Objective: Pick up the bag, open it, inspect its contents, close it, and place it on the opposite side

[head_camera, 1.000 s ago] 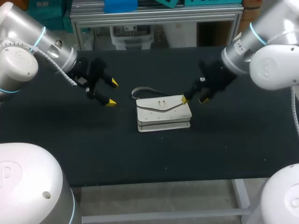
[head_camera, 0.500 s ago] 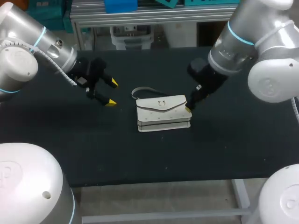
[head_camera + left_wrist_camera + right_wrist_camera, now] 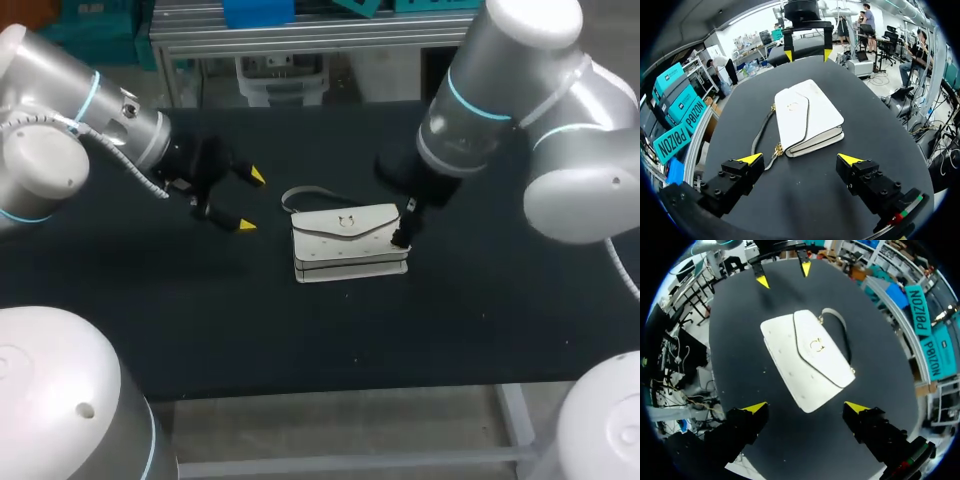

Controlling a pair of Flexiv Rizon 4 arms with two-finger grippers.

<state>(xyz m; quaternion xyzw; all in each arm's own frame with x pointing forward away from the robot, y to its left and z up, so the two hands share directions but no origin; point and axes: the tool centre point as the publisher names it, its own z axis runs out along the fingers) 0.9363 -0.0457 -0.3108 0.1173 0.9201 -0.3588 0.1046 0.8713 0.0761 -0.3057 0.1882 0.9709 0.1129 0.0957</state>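
Right gripper and left gripper wide open, empty. Bag just ahead of right; risk: flap-only pinch, bag slips.

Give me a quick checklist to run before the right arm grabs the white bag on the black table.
1. White flap-front handbag lying flat on the black table, flap shut: ok.
2. Right gripper open: ok.
3. Right fingers touching the bag from both sides: not ok, both stand apart from it.
4. Left gripper open and apart from the bag: ok.
5. Grey strap away from the right gripper: ok, it lies at the bag's other end.
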